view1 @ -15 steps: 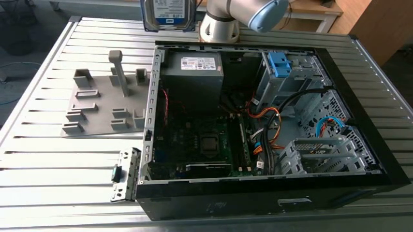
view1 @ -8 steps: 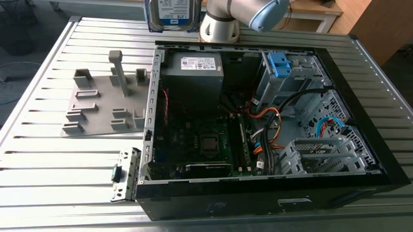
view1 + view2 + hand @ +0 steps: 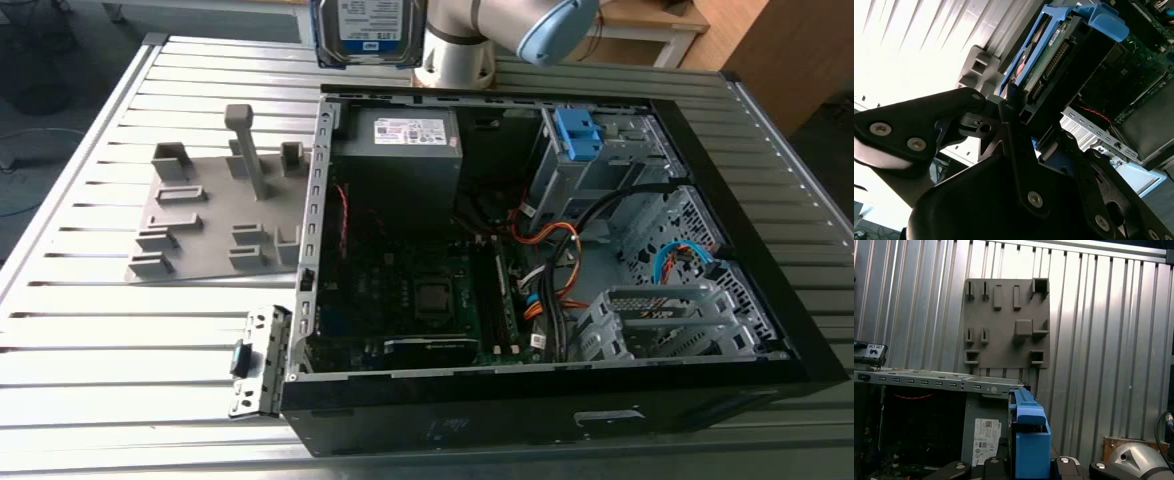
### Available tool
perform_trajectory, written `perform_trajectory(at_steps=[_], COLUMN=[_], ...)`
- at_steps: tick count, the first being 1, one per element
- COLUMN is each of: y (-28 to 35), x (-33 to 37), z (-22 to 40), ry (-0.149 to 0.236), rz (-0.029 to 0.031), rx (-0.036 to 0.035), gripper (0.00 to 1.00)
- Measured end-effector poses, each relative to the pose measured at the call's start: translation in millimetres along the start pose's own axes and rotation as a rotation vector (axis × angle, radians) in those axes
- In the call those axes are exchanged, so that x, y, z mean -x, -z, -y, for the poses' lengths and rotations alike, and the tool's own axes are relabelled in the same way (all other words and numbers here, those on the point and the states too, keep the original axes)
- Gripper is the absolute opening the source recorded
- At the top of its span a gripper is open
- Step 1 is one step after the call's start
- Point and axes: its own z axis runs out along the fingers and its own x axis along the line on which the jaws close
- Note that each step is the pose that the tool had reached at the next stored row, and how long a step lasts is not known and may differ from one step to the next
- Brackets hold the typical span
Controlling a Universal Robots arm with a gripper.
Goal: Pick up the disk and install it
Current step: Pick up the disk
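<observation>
Holds the disk (image 3: 368, 30) clamped in the gripper (image 3: 1026, 112), aloft at 12 o'clock in the exterior view, beyond the open case (image 3: 747, 230). Done with pickup; not yet installed.

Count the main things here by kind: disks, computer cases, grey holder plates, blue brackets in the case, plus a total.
disk: 1
open computer case: 1
grey holder plate: 1
blue bracket in the case: 1
Total: 4
</observation>
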Motion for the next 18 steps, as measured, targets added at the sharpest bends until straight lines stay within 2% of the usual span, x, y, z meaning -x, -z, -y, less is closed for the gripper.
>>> perform_trajectory(at_steps=[18], y=[0.7], x=[-6.1], z=[22.8], ry=[0.0], rz=[0.0], rx=[0.0001], gripper=[0.36])
